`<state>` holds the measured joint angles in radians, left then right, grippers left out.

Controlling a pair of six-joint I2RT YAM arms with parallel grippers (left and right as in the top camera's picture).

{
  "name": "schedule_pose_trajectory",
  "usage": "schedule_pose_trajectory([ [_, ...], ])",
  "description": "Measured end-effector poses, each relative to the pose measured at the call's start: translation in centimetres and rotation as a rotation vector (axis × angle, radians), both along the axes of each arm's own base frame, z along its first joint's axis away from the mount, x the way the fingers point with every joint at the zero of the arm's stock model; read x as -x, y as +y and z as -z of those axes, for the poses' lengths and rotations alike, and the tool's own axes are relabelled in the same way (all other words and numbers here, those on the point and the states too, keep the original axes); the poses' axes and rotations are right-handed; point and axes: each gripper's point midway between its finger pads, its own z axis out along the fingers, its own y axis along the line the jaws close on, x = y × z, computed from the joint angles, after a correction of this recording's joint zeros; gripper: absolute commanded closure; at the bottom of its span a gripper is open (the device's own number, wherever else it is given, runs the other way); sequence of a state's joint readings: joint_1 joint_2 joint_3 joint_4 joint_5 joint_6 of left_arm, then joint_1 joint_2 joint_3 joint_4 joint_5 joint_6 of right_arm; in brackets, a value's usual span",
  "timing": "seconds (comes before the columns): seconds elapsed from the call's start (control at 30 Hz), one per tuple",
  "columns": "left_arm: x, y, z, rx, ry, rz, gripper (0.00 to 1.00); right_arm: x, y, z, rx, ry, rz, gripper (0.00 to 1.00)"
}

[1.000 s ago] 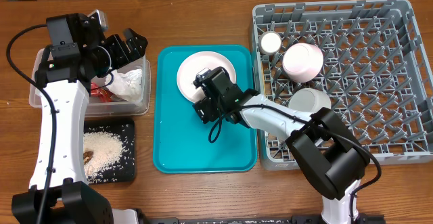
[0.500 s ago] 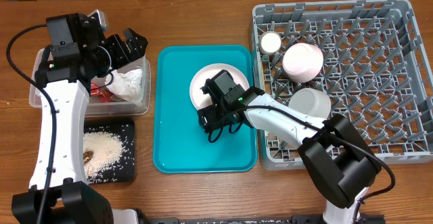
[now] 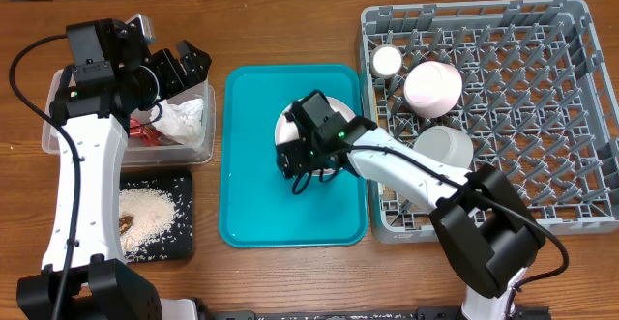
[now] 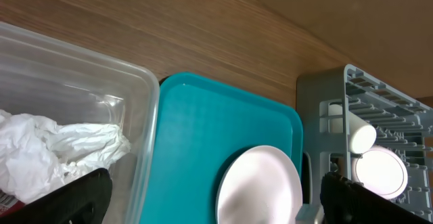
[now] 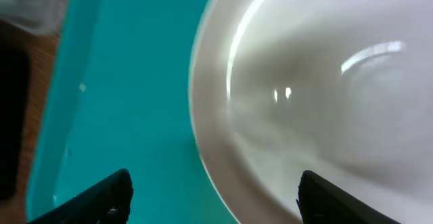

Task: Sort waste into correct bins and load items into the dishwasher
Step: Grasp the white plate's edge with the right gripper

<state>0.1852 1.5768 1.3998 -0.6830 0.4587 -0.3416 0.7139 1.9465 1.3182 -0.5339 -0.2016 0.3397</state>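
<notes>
The round pale plate (image 3: pixel 286 125) lies flat on the teal serving tray (image 3: pixel 251 199), in the half nearer the rack, and is not yet loaded. Being round, it has no long axis to line up with, so what counts is its rim. In the right wrist view that rim runs up between the two fingers, one fingertip over bare tray and the other over the plate's face. We therefore place the right gripper (image 3: pixel 298 159) right on top of the plate, at the edge that faces away from the rack. Its jaws are spread wide astride the rim and pinch nothing. We cannot tell whether a fingertip touches the plate. The grey dish rack (image 3: pixel 484 11) stands just beside the tray on the robot's right, so we judge the carry goes that way, across the plate's own width. The left gripper (image 3: pixel 182 67) hangs well apart over the clear tub (image 3: pixel 205 141), also spread and empty, so the right arm is plainly the nearer one.
</notes>
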Motion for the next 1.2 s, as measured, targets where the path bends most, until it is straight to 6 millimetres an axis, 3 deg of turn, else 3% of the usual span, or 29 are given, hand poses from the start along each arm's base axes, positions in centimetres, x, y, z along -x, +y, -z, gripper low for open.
schedule_pose_trajectory([
  [0.2,0.0,0.0,0.0,0.000,0.000,0.000,0.00,-1.2,0.7,-0.9,-0.028,-0.055,-0.001,0.20],
  [0.57,0.0,0.0,0.0,0.000,0.000,0.000,0.00,-2.6,-0.4,-0.7,0.048,-0.137,0.030,0.21],
  [0.97,0.0,0.0,0.0,0.000,0.000,0.000,0.00,-0.6,3.2,-1.2,0.065,-0.247,-0.096,0.25],
  [1.2,0.0,0.0,0.0,0.000,0.000,0.000,0.00,-1.8,3.3,-1.0,0.102,-0.326,-0.100,0.32],
])
